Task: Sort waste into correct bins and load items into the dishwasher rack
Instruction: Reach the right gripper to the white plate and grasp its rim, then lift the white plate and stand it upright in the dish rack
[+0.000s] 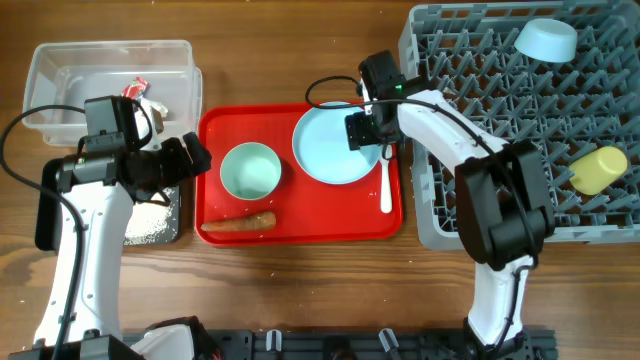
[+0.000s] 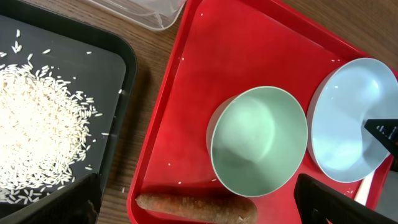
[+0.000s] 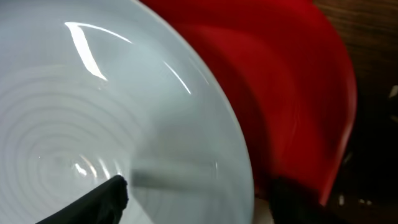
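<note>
- Red serving tray [image 1: 320, 215] holds what's left: plate [image 1: 330, 150], green bowl [image 1: 250, 170], carrot piece [image 1: 238, 222], spoon [image 1: 386, 185].
- R gripper [image 1: 365, 130] straddles the plate rim nearest the rack [image 1: 428, 225], fingers spread, not clamped; prob. for an edge lift.
- L gripper [image 1: 195, 155] empty, jaws wide, nr green bowl.
- Rice [image 1: 150, 222] on black tray [image 2: 74, 56].

A brown wooden table [image 1: 300, 290] (grain visible) fills the background.

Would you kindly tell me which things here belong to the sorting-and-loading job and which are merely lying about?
Job: plate, green bowl, spoon, carrot, rice, wrapper, clear tub, black tray, rack, blue bowl, yellow cup.
Lying about: red serving tray, table.
</note>
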Robot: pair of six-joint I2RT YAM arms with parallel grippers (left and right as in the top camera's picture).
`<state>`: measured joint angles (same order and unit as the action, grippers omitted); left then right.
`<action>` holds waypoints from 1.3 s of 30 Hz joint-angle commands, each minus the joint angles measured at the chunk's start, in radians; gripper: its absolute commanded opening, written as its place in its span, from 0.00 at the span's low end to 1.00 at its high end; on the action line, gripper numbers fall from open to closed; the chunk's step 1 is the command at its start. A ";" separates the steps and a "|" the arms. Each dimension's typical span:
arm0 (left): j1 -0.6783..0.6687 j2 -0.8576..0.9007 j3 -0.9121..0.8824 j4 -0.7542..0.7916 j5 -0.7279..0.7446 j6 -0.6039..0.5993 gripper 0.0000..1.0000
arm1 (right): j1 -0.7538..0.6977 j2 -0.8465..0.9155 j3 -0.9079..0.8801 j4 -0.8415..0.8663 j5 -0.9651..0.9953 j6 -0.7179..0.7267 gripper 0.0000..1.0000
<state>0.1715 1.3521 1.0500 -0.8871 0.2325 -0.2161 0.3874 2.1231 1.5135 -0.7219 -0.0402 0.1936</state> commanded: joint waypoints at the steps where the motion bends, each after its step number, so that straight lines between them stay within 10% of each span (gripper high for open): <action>1: 0.006 0.004 0.010 -0.002 0.002 -0.009 0.99 | 0.007 0.034 -0.003 0.003 -0.012 0.018 0.67; 5: 0.006 0.004 0.010 -0.002 0.002 -0.009 0.99 | 0.003 0.034 -0.003 0.005 -0.012 0.027 0.52; 7: 0.006 0.004 0.010 -0.002 0.002 -0.009 0.99 | 0.002 0.033 -0.002 0.007 -0.012 0.033 0.22; 12: 0.006 0.004 0.010 -0.002 0.002 -0.009 0.99 | 0.001 0.012 0.011 0.008 -0.008 0.043 0.04; 20: 0.006 0.004 0.010 -0.002 0.002 -0.009 0.99 | -0.033 -0.180 0.013 -0.002 0.031 0.039 0.04; 28: 0.006 0.004 0.010 -0.002 0.002 -0.009 0.99 | -0.128 -0.571 0.013 0.046 0.476 -0.077 0.04; 34: 0.006 0.004 0.010 -0.002 0.002 -0.009 0.98 | -0.168 -0.580 0.011 0.068 1.152 -0.057 0.04; 39: 0.006 0.004 0.010 -0.002 0.002 -0.009 0.99 | -0.191 -0.511 0.011 0.100 1.121 -0.064 0.04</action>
<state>0.1715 1.3521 1.0500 -0.8879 0.2329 -0.2161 0.1986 1.5604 1.5208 -0.6273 0.9859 0.1265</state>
